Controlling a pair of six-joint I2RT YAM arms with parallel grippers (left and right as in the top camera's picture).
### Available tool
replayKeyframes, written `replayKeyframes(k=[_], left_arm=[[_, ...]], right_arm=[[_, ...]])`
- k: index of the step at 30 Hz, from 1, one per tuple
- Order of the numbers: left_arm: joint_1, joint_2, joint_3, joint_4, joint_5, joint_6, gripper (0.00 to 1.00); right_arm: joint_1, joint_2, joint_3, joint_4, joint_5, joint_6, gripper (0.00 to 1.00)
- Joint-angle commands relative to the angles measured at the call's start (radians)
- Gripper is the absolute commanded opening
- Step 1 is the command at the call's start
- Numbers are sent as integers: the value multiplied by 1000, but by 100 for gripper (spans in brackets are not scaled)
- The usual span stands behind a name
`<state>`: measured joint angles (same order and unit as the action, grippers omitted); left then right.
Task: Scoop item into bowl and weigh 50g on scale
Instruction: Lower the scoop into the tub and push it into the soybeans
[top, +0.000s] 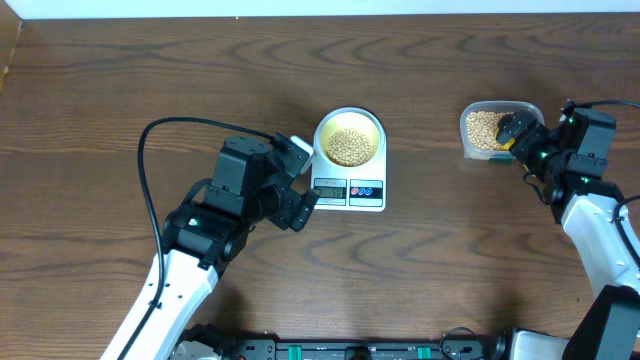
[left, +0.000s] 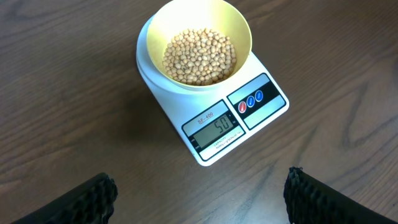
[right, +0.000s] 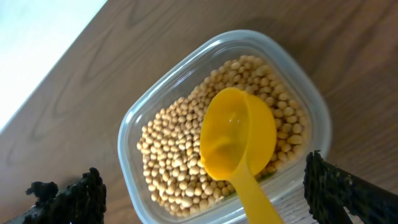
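The pale-yellow bowl (top: 349, 140) (left: 194, 45) sits on the white scale (top: 349, 186) (left: 236, 124), filled with tan beans (left: 199, 55). The scale's display reads 50. My left gripper (top: 305, 205) (left: 201, 202) hovers open just to the left of the scale, nothing between its fingers. At the far right a clear container (top: 492, 128) (right: 224, 124) holds more beans (right: 180, 162). A yellow scoop (right: 239, 143) lies empty on them, its handle over the container's rim. My right gripper (top: 520, 135) (right: 205, 199) is open above the container, its fingers wide on either side of the handle and apart from it.
The brown wooden table (top: 150, 80) stretches bare to the left and between scale and container. A black cable (top: 150, 170) loops over the left arm. The table's far edge (right: 56, 81) runs close behind the container.
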<state>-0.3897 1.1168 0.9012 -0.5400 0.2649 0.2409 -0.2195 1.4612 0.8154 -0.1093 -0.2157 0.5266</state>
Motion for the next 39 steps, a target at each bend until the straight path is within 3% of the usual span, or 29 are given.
replayKeyframes(k=[1, 16, 21, 29, 39], left_arm=[[4, 2, -16, 3, 15, 13, 88], [4, 2, -16, 3, 15, 13, 88], [4, 2, -16, 3, 15, 13, 88], [4, 2, -16, 3, 15, 13, 88], [4, 2, -16, 3, 15, 13, 88]], right_arm=[[-2, -27, 0, -14, -48, -135, 99], [-2, -137, 0, -83, -1, -236, 99], [-2, -138, 0, -111, -1, -372, 99], [-2, -160, 0, -194, 8, -774, 99], [-2, -182, 0, -213, 105, -809, 99]])
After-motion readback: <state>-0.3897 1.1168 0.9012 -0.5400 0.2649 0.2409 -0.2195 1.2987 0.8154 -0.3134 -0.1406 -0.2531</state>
